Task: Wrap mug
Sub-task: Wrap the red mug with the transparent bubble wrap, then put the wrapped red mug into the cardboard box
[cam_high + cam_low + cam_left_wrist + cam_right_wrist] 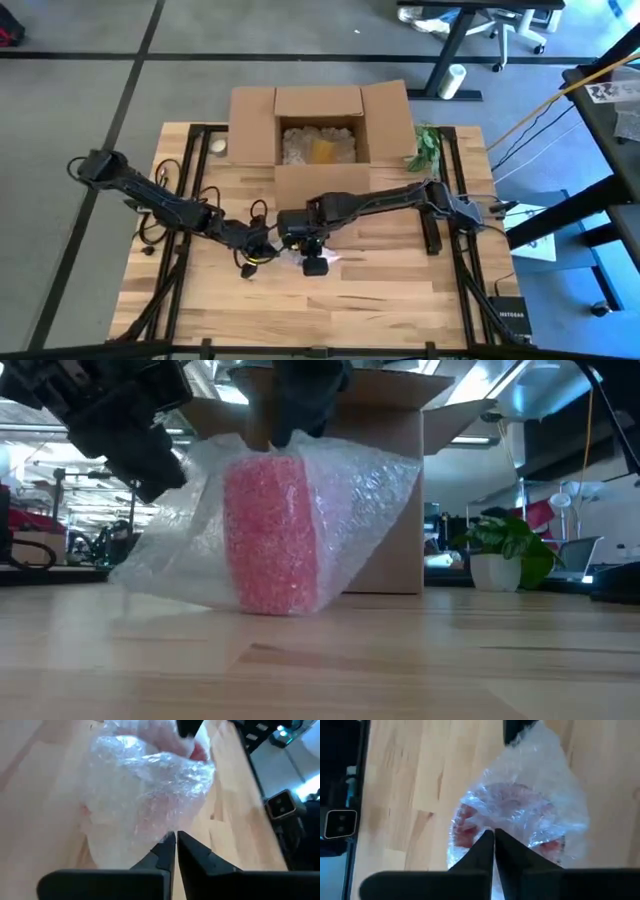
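We see pink mug (272,535) inside bubble wrap (365,490), frame centre | left gripper (175,842) shut beside wrap | right gripper (494,840) pinching wrap atop mug | cardboard box (320,125) behind.

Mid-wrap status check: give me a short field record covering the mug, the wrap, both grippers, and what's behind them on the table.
mug: red mug upright on the table, seen through the wrap
wrap: bubble wrap draped over and around the mug, loose edges sticking out to both sides
left gripper: left gripper shut on nothing, beside the bubble wrap edge
right gripper: right gripper above the mug, shut on the bubble wrap at its top
behind: open cardboard box with packing filler; small potted plant beside it
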Controlling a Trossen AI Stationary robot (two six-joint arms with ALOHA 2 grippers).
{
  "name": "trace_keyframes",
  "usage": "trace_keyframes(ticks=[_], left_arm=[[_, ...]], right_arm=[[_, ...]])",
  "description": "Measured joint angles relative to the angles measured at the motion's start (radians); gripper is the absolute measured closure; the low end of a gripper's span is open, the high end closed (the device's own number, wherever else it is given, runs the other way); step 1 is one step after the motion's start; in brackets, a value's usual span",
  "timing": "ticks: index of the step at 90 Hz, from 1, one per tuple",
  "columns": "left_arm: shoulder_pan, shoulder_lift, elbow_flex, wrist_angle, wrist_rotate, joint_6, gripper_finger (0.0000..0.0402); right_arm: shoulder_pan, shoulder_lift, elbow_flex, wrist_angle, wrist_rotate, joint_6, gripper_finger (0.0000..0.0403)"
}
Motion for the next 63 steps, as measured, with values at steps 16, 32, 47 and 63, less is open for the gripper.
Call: trace_keyframes(ticks=[16, 32, 47, 63], left_arm=[[-0.022, -0.091, 0.0, -0.19, -0.08, -0.041, 0.0402], [-0.054, -0.185, 0.0, -0.276, -0.153, -0.044, 0.0402], [-0.078, -0.238, 0.0, -0.362, -0.211, -0.049, 0.0402], [-0.084, -0.258, 0.0, -0.433, -0.256, -0.079, 0.0402]], right_arm=[[0.0, 0.001, -0.001, 0.002, -0.002, 0.007, 0.04], [0.0, 0.001, -0.001, 0.005, -0.01, 0.03, 0.0372], [0.006, 0.001, -0.001, 0.033, -0.036, 0.069, 0.0324], [0.032, 0.002, -0.001, 0.052, -0.054, 0.104, 0.029]])
